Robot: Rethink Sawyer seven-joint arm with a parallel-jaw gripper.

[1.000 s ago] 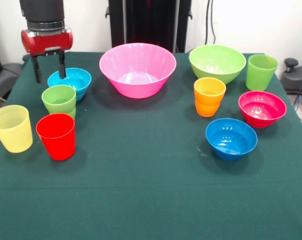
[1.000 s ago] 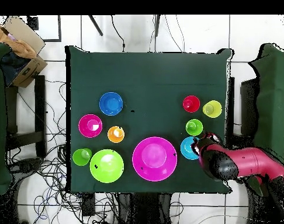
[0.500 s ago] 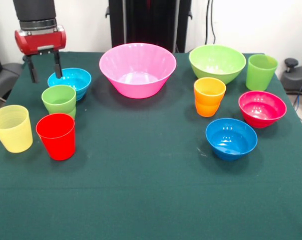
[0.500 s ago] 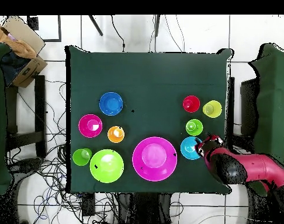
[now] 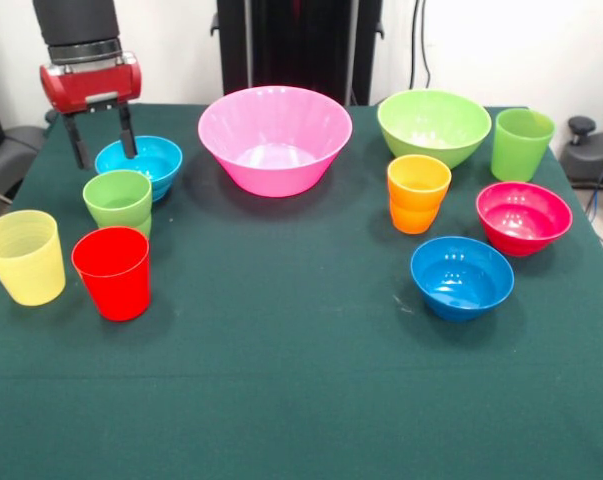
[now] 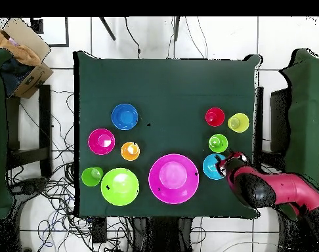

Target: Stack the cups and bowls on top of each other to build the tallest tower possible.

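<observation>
While nothing else moved, the empty, open pincer [image 5: 101, 148] dropped toward the light blue bowl [image 5: 146, 162].

Glossy plastic bowls [image 5: 274, 137] on matt cloth [image 5: 301, 350].

Dark green cloth [image 5: 301, 400] covers the whole table. Off the corner in the overhead view there's an open cardboard box [image 6: 21, 56] on the tiled floor [image 6: 280, 39], and a messy tangle of black cables [image 6: 54, 203] running alongside and under the table edge.
</observation>
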